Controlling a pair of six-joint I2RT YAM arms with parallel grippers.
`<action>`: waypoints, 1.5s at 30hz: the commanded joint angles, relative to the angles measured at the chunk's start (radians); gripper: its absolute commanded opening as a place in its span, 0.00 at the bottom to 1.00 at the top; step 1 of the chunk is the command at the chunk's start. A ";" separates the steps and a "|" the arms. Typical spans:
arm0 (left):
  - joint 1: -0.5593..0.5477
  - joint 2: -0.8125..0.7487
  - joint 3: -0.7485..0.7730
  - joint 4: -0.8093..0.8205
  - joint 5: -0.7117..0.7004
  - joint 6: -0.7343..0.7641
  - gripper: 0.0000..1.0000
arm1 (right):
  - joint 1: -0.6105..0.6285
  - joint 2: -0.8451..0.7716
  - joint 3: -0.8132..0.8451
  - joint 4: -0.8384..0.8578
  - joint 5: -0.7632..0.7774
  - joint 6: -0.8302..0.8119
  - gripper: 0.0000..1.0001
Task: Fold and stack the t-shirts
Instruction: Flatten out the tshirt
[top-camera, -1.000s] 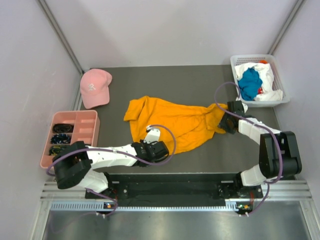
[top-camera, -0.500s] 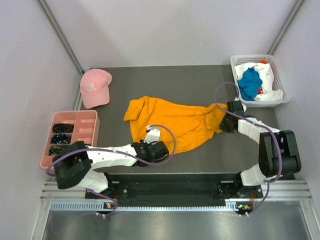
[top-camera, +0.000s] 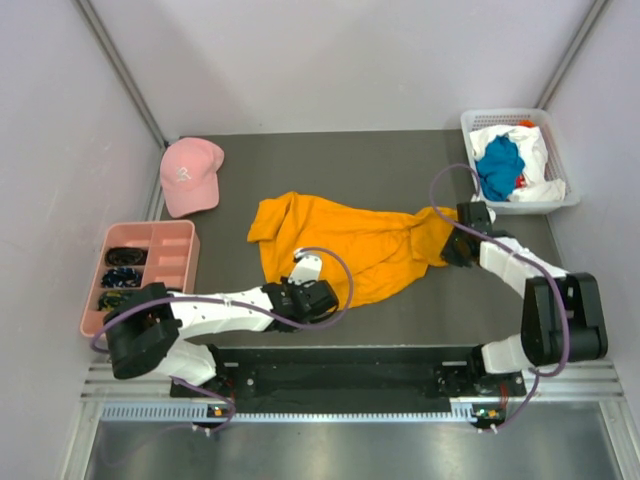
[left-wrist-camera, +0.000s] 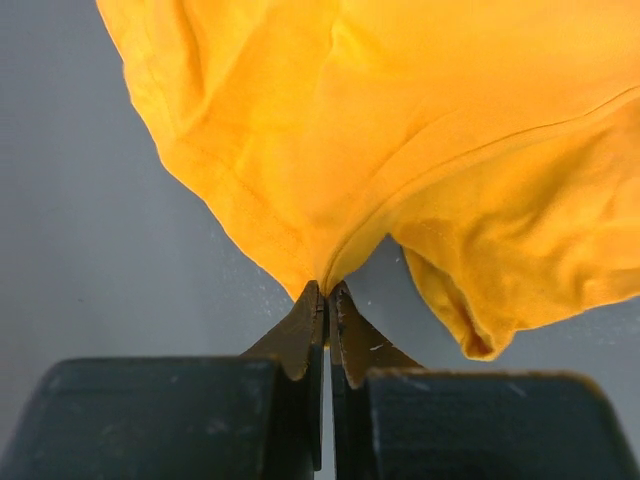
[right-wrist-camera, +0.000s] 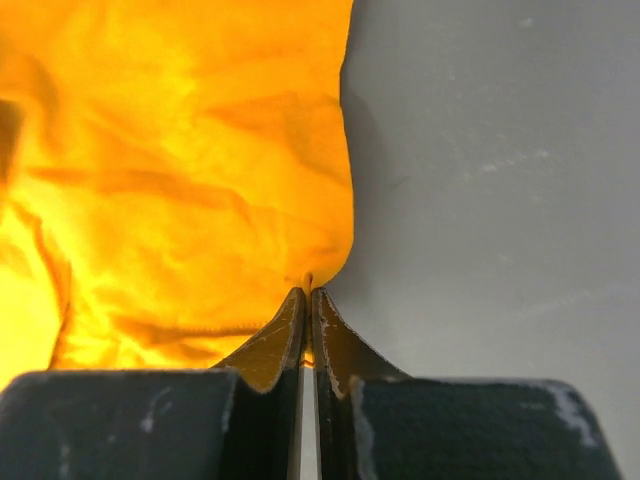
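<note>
An orange-yellow t-shirt (top-camera: 350, 245) lies crumpled across the middle of the dark table. My left gripper (top-camera: 300, 283) is shut on its near-left edge; in the left wrist view the cloth (left-wrist-camera: 400, 150) rises from the pinched jaws of the left gripper (left-wrist-camera: 326, 292). My right gripper (top-camera: 447, 248) is shut on the shirt's right end; the right wrist view shows the right gripper (right-wrist-camera: 306, 295) pinching a fold of the cloth (right-wrist-camera: 180, 180). A teal-blue t-shirt (top-camera: 498, 166) and a white t-shirt (top-camera: 535, 150) lie bunched in the basket at the back right.
A white basket (top-camera: 470, 125) stands at the back right corner. A pink cap (top-camera: 190, 175) lies at the back left. A pink divided tray (top-camera: 172, 262) with dark items sits at the left edge.
The right gripper has closed on the shirt's right end. The left gripper has stayed shut on the near-left edge, and the shirt has barely shifted.
</note>
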 joint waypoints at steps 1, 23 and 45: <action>0.007 -0.051 0.140 -0.024 -0.071 0.069 0.00 | -0.008 -0.137 0.129 -0.112 0.070 -0.041 0.00; 0.212 -0.220 0.479 0.021 -0.375 0.495 0.00 | -0.010 -0.253 0.722 -0.401 0.265 -0.168 0.00; 0.237 -0.351 0.711 0.178 -0.530 0.919 0.00 | -0.010 -0.231 0.932 -0.450 0.221 -0.233 0.00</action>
